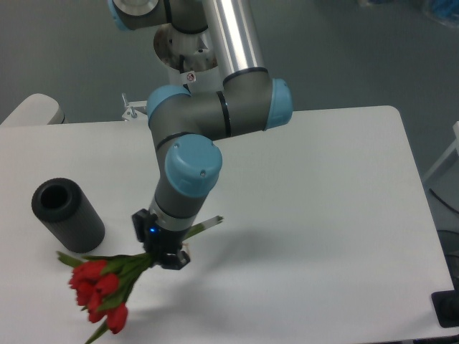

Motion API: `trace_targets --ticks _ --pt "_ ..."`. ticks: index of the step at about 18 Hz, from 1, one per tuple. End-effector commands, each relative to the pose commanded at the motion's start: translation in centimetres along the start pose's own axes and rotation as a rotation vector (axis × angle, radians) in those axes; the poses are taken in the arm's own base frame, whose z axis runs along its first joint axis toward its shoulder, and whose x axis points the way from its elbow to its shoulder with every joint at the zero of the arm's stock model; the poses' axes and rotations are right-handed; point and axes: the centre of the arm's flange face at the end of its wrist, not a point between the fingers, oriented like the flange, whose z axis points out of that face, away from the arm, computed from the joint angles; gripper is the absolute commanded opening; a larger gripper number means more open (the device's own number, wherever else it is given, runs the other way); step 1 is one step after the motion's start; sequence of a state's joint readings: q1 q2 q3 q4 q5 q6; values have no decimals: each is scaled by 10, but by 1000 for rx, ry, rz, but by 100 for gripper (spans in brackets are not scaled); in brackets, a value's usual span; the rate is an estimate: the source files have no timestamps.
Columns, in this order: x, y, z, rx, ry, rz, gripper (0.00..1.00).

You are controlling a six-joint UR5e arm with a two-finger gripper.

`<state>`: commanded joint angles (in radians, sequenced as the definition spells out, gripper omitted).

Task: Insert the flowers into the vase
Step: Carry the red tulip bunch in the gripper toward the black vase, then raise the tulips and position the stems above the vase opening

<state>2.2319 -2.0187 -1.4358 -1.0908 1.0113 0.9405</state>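
White table [323, 215] over grey floor; gripper [165, 254] clamps the flowers [100, 283] near the front edge, just beside the vase [68, 213].

The white table [323, 215] has rounded corners and fills most of the view, its far edge running from the left side to the far right corner, with grey floor [344, 50] beyond it. Past the far edge, near the middle, a white metal bracket with bolts [129, 109] stands just behind the tabletop, and a pale rounded object [32, 109] pokes up beyond the far left corner. Off the right edge, a white frame piece [453, 143] and a dark cable [439, 195] show against the floor, and a black object [446, 308] sits by the near right corner, cut off by the picture's edge.
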Motion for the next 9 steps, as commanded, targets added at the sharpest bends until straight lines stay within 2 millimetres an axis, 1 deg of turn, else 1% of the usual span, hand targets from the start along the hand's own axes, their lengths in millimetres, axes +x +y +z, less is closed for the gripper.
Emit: trace_targets --ticks 3,6,9 --pt "11 -16 -10 130 62 -13 0" --pt "23 -31 -21 286 177 -39 0" --pt "35 -40 -35 371 229 -31 0"
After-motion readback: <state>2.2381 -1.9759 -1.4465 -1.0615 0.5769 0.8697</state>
